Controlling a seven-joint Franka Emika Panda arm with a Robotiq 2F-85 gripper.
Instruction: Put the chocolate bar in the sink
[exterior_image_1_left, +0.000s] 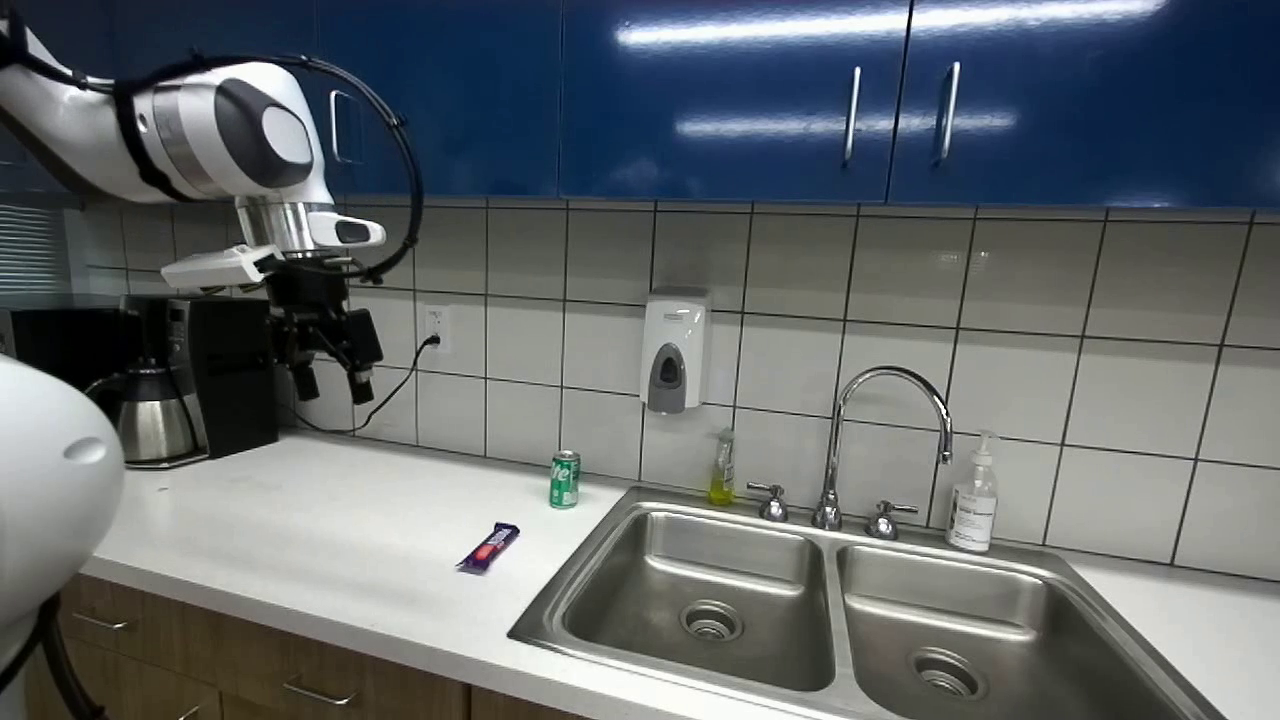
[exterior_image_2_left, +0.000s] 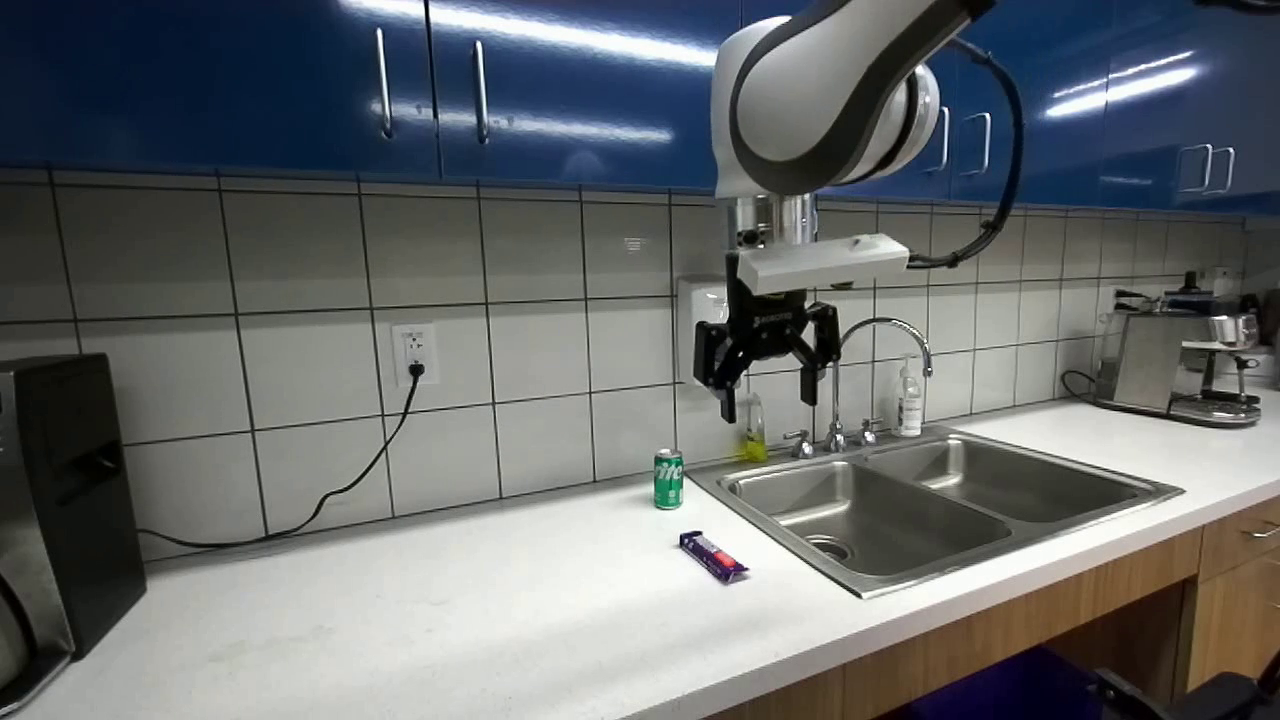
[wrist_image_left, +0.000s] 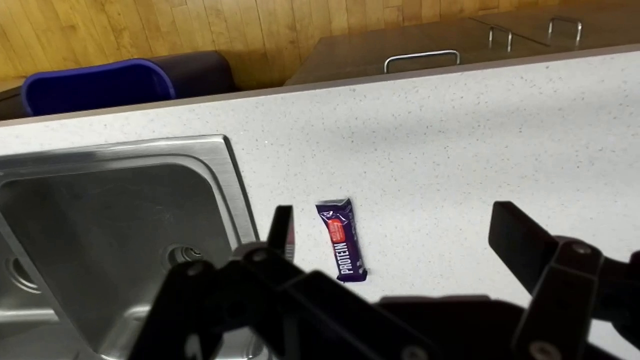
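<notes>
Chocolate bar (wrist_image_left: 344, 242) beside the sink (wrist_image_left: 210, 146), not yet grasped

The jaws hang nearest, high over the table (wrist_image_left: 450, 145), spread wide and holding nothing. On it lies the bar, flat, near but apart from the sink's rim. Farther off, a green can (exterior_image_1_left: 564, 480) stands by the sink. Approach seems in hand; the next move calls for shifting toward the sink, descending and pinching the bar across its width.

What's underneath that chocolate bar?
The bar lies on the counter, which shows all around it; the patch directly beneath is covered, so I can't see that part.
</notes>
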